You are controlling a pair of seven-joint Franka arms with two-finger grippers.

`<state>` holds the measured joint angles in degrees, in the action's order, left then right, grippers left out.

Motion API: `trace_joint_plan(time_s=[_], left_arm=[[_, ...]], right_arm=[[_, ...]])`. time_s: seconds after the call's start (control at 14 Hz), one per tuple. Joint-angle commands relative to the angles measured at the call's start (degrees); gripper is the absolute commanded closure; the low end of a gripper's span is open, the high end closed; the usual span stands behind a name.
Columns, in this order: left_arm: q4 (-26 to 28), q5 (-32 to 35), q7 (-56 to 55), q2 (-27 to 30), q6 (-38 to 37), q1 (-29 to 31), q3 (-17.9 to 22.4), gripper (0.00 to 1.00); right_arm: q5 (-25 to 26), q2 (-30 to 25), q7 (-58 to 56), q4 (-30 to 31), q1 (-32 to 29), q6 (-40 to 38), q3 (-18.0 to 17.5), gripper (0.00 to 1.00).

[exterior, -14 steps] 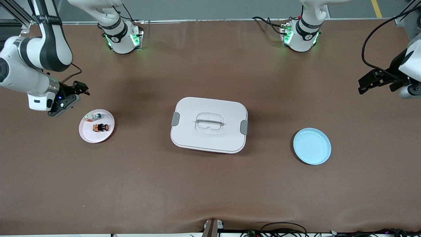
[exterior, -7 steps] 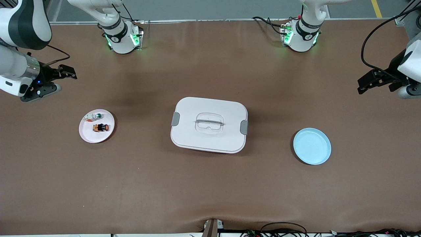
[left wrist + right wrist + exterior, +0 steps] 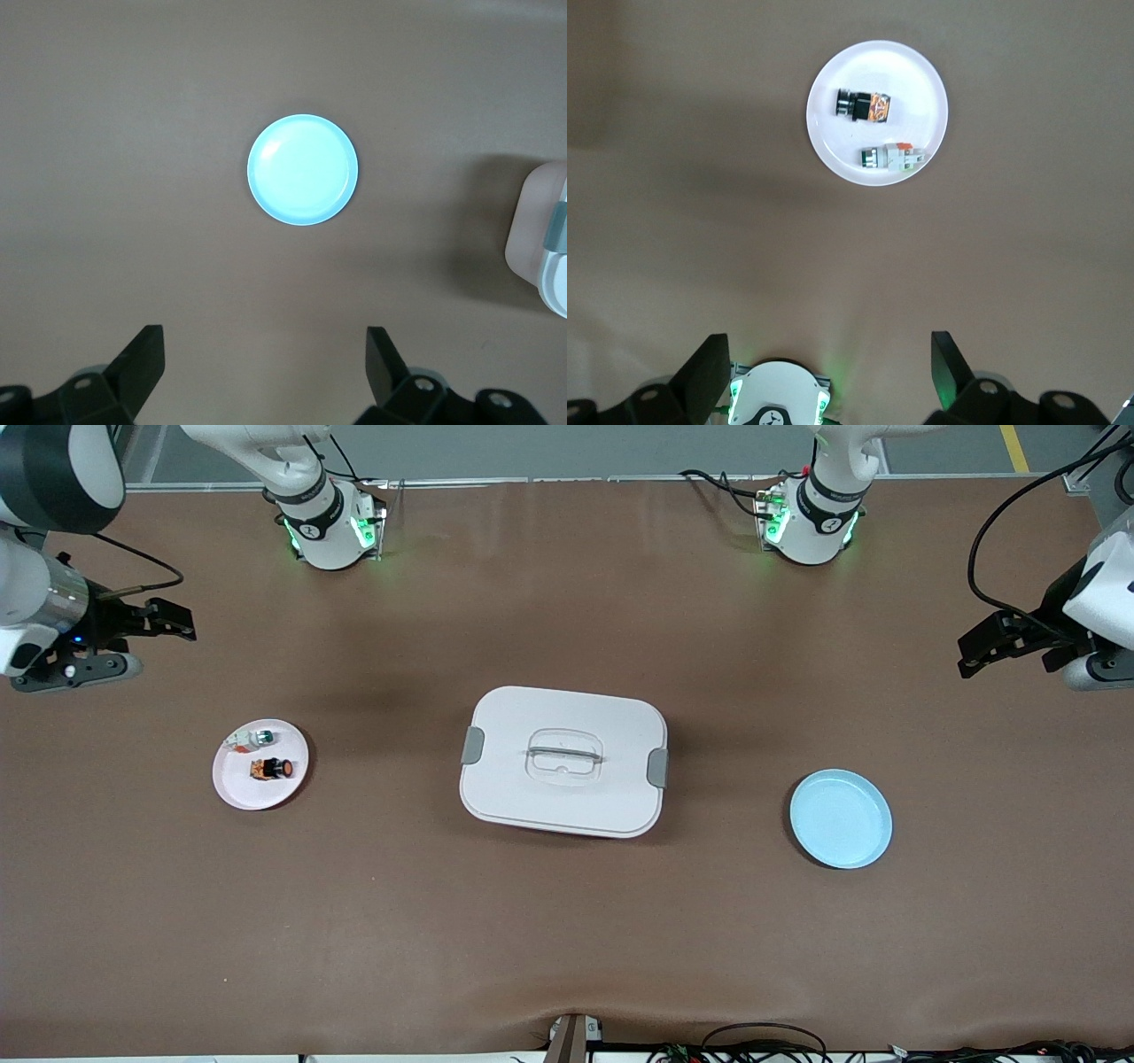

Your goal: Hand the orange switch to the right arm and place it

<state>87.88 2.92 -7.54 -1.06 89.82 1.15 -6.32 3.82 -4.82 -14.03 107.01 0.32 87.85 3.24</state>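
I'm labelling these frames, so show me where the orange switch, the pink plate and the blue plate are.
orange switch (image 3: 271, 768), front view, on its black body.
pink plate (image 3: 252, 794), front view, on a bare part of its rim nearer the camera.
blue plate (image 3: 302, 169), left wrist view, on its bare centre.

The right arm swings out from its base to the right arm's end of the tabletop, its end effector (image 3: 168, 622) up in the air over bare surface, fingers (image 3: 709, 372) spread wide with nothing between them. At the left arm's end, the left arm reaches in from the edge and its end effector (image 3: 979, 646) hovers above the tabletop, dark fingers (image 3: 142, 359) parted and empty too. Both wrists point their end effectors in toward the middle of the tabletop.
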Motion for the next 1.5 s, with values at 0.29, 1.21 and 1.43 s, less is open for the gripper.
trace_joint_plan(time_s=[0.29, 1.21, 1.43], left_arm=[[0.5, -1.1, 0.3, 0.9, -0.5, 0.2, -0.6, 0.00], [0.3, -1.1, 0.5, 1.0, -0.9, 0.2, -0.7, 0.00], [0.2, -1.2, 0.5, 1.0, -0.9, 0.2, -0.7, 0.00]], right_arm=[[-1.9, 5.3, 0.7, -11.6, -3.4, -3.4, 0.4, 0.00], [2.2, 5.5, 6.7, -22.4, -2.2, -10.5, -0.1, 0.00], [-1.6, 5.4, 6.9, -21.7, -3.7, -10.9, 0.3, 0.00]])
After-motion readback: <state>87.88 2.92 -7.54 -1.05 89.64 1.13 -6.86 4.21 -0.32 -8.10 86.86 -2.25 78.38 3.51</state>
